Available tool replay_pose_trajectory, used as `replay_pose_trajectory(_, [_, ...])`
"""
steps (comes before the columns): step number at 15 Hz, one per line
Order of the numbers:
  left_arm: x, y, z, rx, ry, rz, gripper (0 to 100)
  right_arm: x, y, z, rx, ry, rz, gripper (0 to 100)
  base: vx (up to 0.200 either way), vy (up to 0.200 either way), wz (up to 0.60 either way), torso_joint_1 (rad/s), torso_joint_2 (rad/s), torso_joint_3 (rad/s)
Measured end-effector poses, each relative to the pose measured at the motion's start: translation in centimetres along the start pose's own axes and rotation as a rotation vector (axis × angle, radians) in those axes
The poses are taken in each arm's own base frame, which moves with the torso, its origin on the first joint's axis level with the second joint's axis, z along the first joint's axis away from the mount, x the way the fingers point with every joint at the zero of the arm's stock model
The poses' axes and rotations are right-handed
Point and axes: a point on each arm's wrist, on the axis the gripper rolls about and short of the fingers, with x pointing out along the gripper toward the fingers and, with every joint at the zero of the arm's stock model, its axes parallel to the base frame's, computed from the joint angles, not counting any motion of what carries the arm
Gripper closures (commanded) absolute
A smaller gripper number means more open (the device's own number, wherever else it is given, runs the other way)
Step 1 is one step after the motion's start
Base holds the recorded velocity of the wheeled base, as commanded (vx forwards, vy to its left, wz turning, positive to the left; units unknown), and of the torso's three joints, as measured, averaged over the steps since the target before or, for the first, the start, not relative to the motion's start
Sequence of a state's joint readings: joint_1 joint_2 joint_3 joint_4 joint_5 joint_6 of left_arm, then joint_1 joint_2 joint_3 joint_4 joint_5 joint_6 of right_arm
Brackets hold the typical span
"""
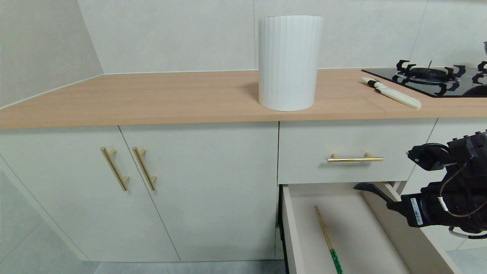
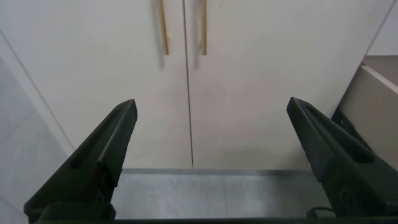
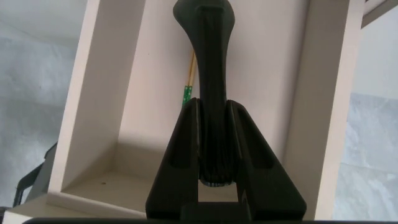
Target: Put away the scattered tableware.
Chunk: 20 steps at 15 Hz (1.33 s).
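Note:
My right gripper (image 1: 395, 206) is shut on a black utensil (image 1: 368, 188), whose rounded end pokes out over the open drawer (image 1: 293, 228) below the counter. In the right wrist view the fingers (image 3: 186, 134) clamp the black utensil (image 3: 205, 56) above the drawer floor. A pair of wooden chopsticks with green ends (image 1: 327, 238) lies inside the drawer, partly hidden behind the utensil as chopsticks (image 3: 188, 84). A white knife with a black band (image 1: 392, 93) rests on the wooden counter (image 1: 152, 95). My left gripper (image 2: 211, 109) is open, low in front of the cabinet doors (image 2: 249, 74).
A tall white ribbed container (image 1: 289, 62) stands on the counter above the drawers. A black gas hob (image 1: 430, 78) sits at the right end. A shut drawer with a brass handle (image 1: 355, 159) is above the open one. Brass door handles (image 1: 127, 168) are at left.

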State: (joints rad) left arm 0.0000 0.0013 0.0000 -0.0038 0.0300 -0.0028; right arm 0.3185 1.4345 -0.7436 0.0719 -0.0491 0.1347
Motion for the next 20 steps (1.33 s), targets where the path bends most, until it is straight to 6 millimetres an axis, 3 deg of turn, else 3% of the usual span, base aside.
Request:
replay_pose_trajectory(5, [0.0,0.0,0.0,0.0,0.0,0.0,0,0.4,0.0,-0.1,0.0,0.01,-0.001,100,0.0,0.0,0.0,0.0,0.0,0.0])
replay_pose_trajectory(11, [0.0,0.0,0.0,0.0,0.0,0.0,0,2.8,0.1,0.0,0.009,0.013,0.001,100,0.0,0.0,0.0,0.0,0.0,0.0])
replay_pose_trajectory(15, [0.0,0.0,0.0,0.0,0.0,0.0,0,6.2,0.2,-0.4,0.036,0.07,-0.01,100,0.0,0.0,0.0,0.0,0.0,0.0])
replay_pose_trajectory(20, [0.0,0.0,0.0,0.0,0.0,0.0,0,11.8,0.1,-1.8,0.062,0.15,-0.062,100,0.0,0.0,0.0,0.0,0.0,0.0])
